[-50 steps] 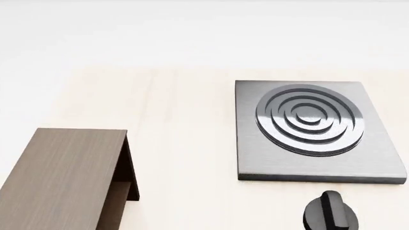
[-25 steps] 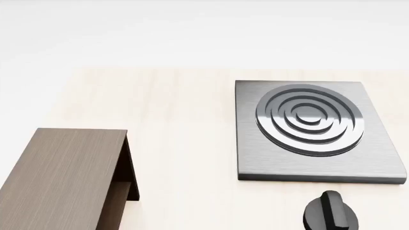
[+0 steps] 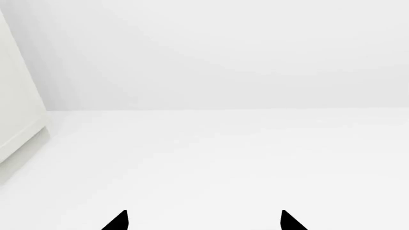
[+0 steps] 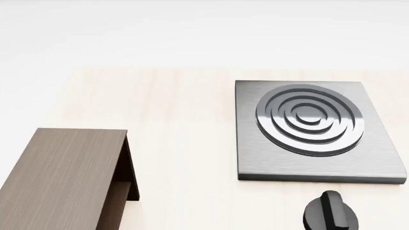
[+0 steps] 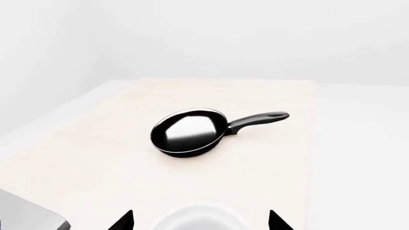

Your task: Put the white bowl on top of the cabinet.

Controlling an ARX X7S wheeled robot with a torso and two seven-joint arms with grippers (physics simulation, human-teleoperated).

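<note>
- Head view: cabinet (image 4: 61, 179) sits at lower left on the pale wood counter (image 4: 185, 143). Dark brown wood grain, flat top bare, darker recessed side facing right.
- Same view: grey stove plate (image 4: 319, 132) to the right, well apart from the cabinet, with concentric rings in its middle. Black knob (image 4: 330, 213) just in front of it, cut by the frame edge.
- No arm, gripper or bowl shows in the head view.
- Right wrist view: right gripper (image 5: 201, 221) shows only two black fingertips (image 5: 122, 221) at the frame edge, set wide apart, nothing clamped between them.
- White bowl (image 5: 199, 218) lies between those tips and beyond them; only the rounded rim and part of the inside are visible, resting on the counter. Cannot tell if the tips touch it; looks apart.
- Black frying pan (image 5: 189, 132) sits further out on the counter, well apart from the bowl, glossy inside, handle pointing away to one side.
- Grey corner (image 5: 28, 215) at the frame edge, likely the stove plate; too little visible to be sure.
- Left wrist view: left gripper (image 3: 204, 221) also shows just two black tips (image 3: 118, 221), spread wide, empty. It faces plain white surfaces plus an off-white panel (image 3: 19, 105) at one side.
</note>
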